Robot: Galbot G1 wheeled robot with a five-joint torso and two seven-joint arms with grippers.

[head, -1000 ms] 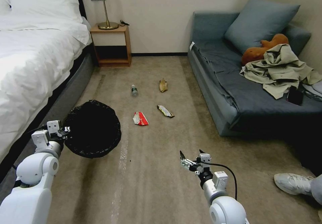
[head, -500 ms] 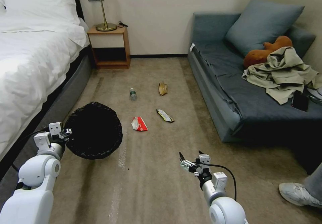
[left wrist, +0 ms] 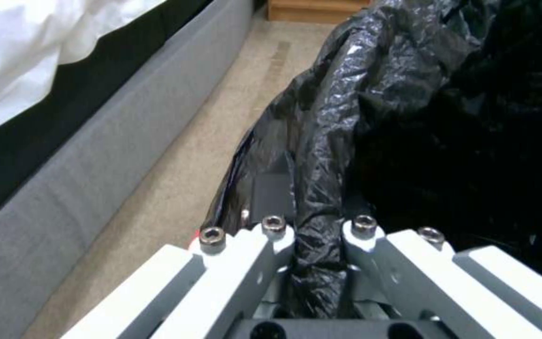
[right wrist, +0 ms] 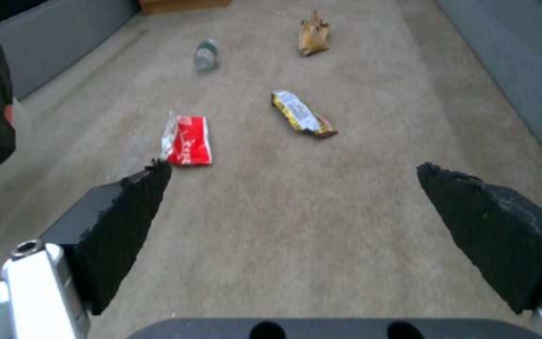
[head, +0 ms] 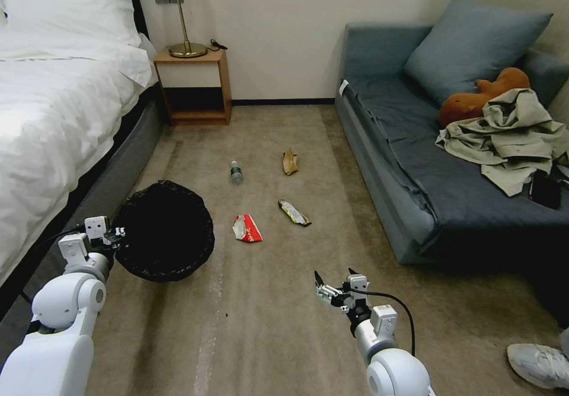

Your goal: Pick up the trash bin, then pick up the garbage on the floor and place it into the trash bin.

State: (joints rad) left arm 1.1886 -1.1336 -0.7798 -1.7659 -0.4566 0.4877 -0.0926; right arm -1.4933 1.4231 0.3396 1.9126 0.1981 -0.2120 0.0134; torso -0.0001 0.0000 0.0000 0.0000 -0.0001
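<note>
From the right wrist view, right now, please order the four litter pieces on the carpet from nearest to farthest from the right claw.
1. Red-and-white wrapper, nearest the right claw, bed side.
2. Yellow snack wrapper, sofa side.
3. Clear bottle and brown paper bag, both farthest; too close to rank.

floor: beige carpet point(head: 267, 325) | left: white bed point(head: 53, 117) | wall: nightstand point(head: 192, 85), lamp point(head: 178, 10) | right: grey-blue sofa point(head: 427, 176)

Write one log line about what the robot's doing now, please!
left gripper: shut on black-bagged round trash bin rim | right gripper: open above carpet | red-and-white crumpled wrapper: on floor
</note>
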